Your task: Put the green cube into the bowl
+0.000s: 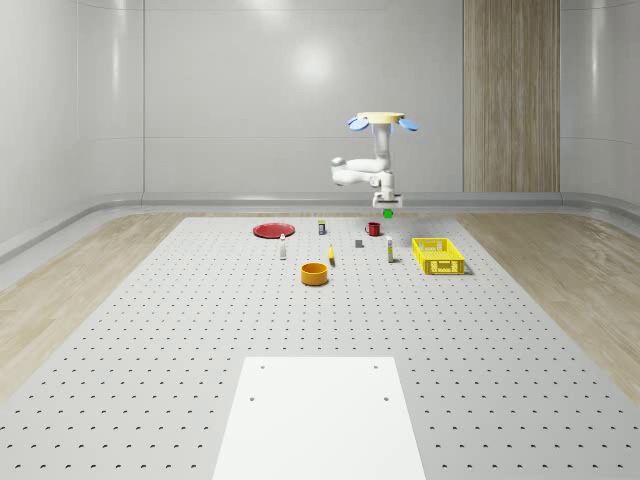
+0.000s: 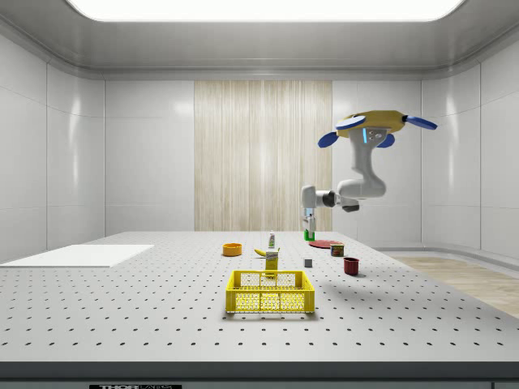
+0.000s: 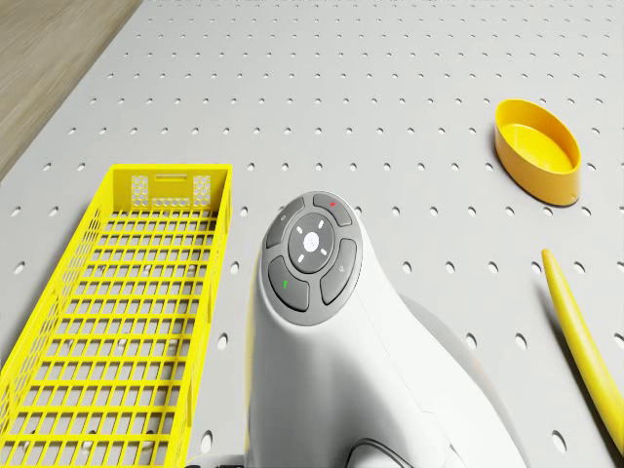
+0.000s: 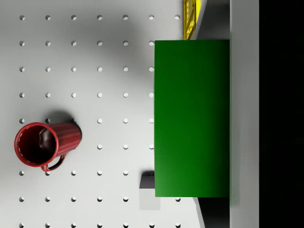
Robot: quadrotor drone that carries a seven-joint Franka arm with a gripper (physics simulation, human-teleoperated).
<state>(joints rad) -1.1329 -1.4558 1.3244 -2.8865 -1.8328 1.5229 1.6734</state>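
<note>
The drone [image 1: 381, 121] is hovering above the desk [image 1: 200, 330], its jaws [image 1: 387, 207] gripping the green cube [image 1: 388, 213] aloft. The wrist view is revealing a red mug [image 4: 43, 145] below; the bowl [image 1: 315, 273] is sitting well apart.

In the whole-scene view, the bowl [image 1: 315, 273] sits on the worktop [image 1: 150, 340], left of the basket [image 1: 437, 255]; the mug [image 1: 373, 229] stands behind both.

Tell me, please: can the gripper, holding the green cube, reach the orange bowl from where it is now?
Probably yes. The gripper holds the green cube in the air while the drone hovers above the table; nothing stands between it and the open bowl.
</note>
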